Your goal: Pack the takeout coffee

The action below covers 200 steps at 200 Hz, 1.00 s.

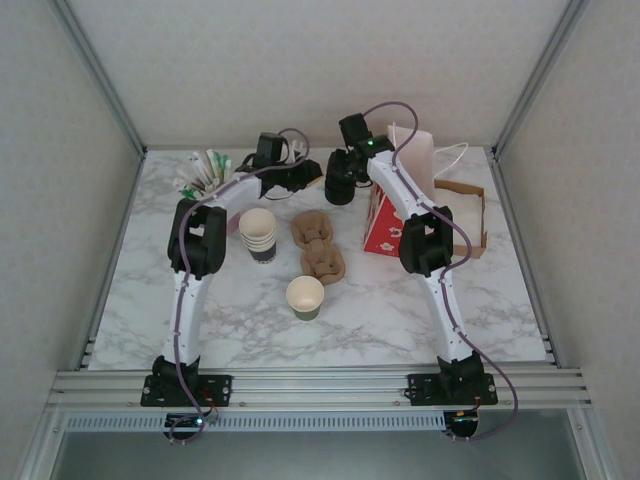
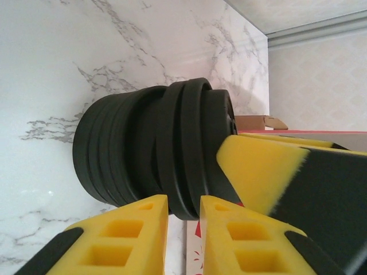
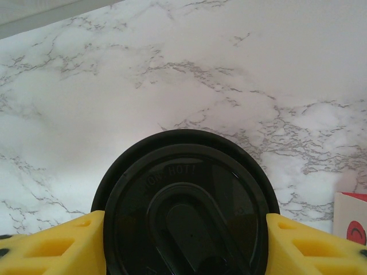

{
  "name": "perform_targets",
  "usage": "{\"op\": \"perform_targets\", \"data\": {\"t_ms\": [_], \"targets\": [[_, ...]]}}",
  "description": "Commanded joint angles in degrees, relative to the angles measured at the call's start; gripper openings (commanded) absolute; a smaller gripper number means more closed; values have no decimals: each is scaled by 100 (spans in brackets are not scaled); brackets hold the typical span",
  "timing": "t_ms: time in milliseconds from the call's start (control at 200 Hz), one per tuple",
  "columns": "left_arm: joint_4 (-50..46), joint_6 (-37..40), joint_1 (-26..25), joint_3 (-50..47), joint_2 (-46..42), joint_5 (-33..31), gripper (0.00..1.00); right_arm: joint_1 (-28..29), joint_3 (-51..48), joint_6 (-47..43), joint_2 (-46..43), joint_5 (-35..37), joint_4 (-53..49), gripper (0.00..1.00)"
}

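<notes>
My two arms meet at the far centre of the marble bench [image 1: 200, 330], over the black lid stack [image 1: 340, 190]. The cup [image 1: 305, 297] stands upright and open near the middle, well apart from that stack. The top lid [image 2: 192, 143] sits tilted off the others. My right tool [image 3: 184, 220] is about half open, with its pads against opposite edges of that lid. My left tool [image 2: 184, 200] is almost closed, nearing the lid's rim. I judge the step is freeing one lid. I'd peel slowly, tilt to break the nesting, check only one comes away, and keep the stack from tipping.
</notes>
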Motion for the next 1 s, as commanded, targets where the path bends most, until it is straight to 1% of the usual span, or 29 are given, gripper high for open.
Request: {"op": "perform_targets", "data": {"t_ms": [0,320,591,996], "targets": [[-10,6,17,249,161,161,22,-30,9,48,-238,-81,-43,61],[43,-47,23,376,315,240,24,-33,20,48,-212,-107,-30,61],[7,-47,16,462,455,257,22,-46,26,55,-201,-127,-36,60],[-20,-54,-17,592,635,261,22,-45,48,57,-211,-175,-13,59]]}}
